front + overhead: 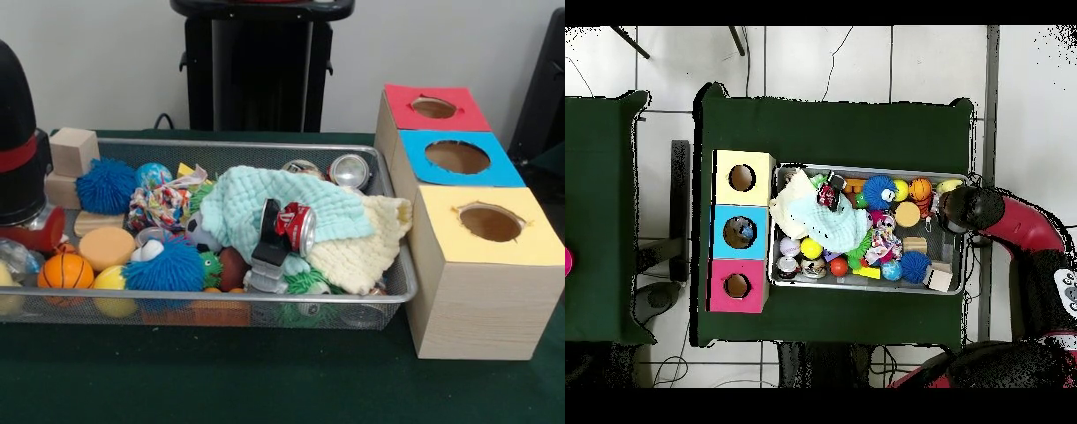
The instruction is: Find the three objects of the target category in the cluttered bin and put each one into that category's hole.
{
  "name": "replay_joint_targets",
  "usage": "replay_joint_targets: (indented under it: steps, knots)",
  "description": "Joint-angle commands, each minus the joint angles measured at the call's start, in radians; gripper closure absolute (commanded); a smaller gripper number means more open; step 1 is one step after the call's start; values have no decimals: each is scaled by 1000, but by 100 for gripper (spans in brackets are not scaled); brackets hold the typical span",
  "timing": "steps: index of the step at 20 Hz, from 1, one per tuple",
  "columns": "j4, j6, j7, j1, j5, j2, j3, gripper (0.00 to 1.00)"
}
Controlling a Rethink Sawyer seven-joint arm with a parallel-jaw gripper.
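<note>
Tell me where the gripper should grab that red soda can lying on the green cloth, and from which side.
Grip the red can across its round body, coming straight down from above. It lies tilted on its side atop the mint cloth, silver end facing the front, so its curved sides are exposed, probably with fingers clear of the black clip beside it.

one camera is sitting low and close, facing the bin and boxes. another is looking straight down from high up at both.
</note>
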Motion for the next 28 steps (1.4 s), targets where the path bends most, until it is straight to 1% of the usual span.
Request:
replay_joint_targets:
  steps: [1,10,13,17,22,28]
  knots:
    - [154,51,-52,0,22,-47,48,0]
    - [188,70,-55,-15,45,-98,68,0]
    - [187,91,-60,-15,54,-104,71,0]
    - [199,89,-70,-22,57,-108,75,0]
    - [180,113,-96,-26,62,-95,83,0]
    - [210,122,-93,-21,69,-119,76,0]
